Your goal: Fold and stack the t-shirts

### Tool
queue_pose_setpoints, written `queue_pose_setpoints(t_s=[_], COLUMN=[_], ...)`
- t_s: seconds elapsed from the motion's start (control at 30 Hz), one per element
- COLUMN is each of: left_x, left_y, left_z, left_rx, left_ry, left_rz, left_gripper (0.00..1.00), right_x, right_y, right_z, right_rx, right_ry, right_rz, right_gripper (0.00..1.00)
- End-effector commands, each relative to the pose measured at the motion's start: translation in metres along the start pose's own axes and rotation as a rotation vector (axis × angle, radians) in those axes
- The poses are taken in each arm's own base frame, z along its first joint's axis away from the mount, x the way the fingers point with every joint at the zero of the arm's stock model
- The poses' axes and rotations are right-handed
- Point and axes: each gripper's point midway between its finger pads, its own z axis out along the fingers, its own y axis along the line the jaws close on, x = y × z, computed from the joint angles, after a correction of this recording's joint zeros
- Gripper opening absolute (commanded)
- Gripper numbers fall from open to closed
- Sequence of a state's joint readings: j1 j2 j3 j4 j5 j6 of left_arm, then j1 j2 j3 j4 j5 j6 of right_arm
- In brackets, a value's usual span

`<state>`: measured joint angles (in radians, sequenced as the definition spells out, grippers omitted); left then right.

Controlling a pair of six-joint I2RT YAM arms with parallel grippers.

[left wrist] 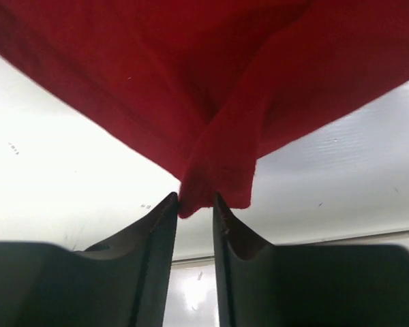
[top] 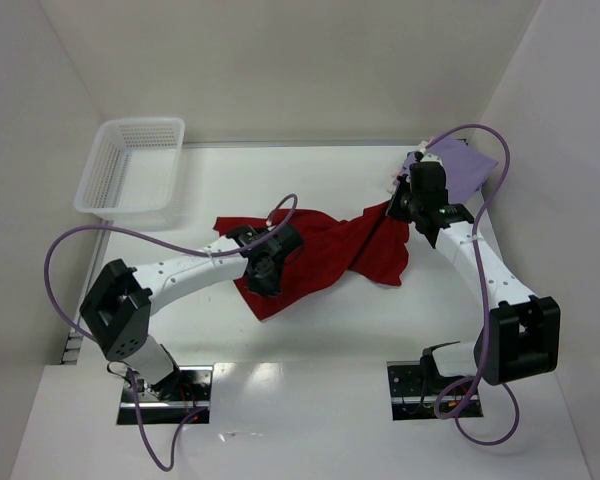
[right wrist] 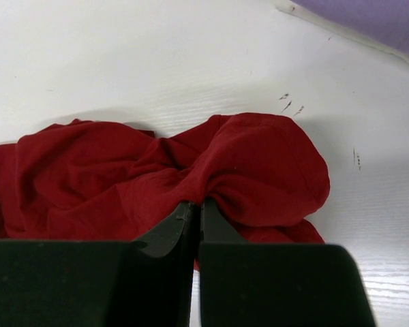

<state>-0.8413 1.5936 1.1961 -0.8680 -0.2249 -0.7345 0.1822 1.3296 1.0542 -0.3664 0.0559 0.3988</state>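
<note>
One dark red t-shirt (top: 325, 255), left hand (left wrist: 194, 198) parted at its hem, right hand (right wrist: 198, 203) pinching a fold, white table (top: 280, 180) around.

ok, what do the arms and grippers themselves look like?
Both alike: left arm and right arm have white links, boxy black joints and a loose purple cable looping off each. Left gripper and right gripper: two matte black fingers tapering to tips.

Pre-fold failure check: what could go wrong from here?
1. Left gripper has parted jaws, but a corner of the dark red t-shirt sits at their tips; it may snag when the arm pulls away.
2. Right gripper is pinched on a bunched wad, so the fold could come out crooked.
3. That arm is close beside the folded lavender t-shirt and could knock it.
</note>
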Motion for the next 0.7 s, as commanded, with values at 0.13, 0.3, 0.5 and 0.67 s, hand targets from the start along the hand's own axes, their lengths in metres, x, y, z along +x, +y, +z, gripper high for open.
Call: queue_pose_setpoints(t_s=[0.13, 0.3, 0.5, 0.67], left_x=[0.010, 0.014, 0.020, 0.007], left_y=[-0.007, -0.009, 0.001, 0.009], left_z=[0.024, 0.028, 0.029, 0.026], left_rx=[0.022, 0.031, 0.011, 0.018], left_ry=[0.061, 0.081, 0.083, 0.055], left_rz=[0.071, 0.082, 0.041, -0.008], left_gripper=[0.44, 0.46, 0.47, 0.59], right_x=[-0.017, -0.016, -0.016, -0.016], right_y=[0.004, 0.002, 0.002, 0.002], right_z=[-0.006, -0.003, -0.003, -0.003], right_rx=[-0.024, -0.012, -0.012, -0.012], right_ry=[-0.069, -0.064, -0.064, -0.064], right_rz=[-0.002, -0.003, -0.003, -0.003], right_gripper=[0.00, 0.00, 0.00, 0.00])
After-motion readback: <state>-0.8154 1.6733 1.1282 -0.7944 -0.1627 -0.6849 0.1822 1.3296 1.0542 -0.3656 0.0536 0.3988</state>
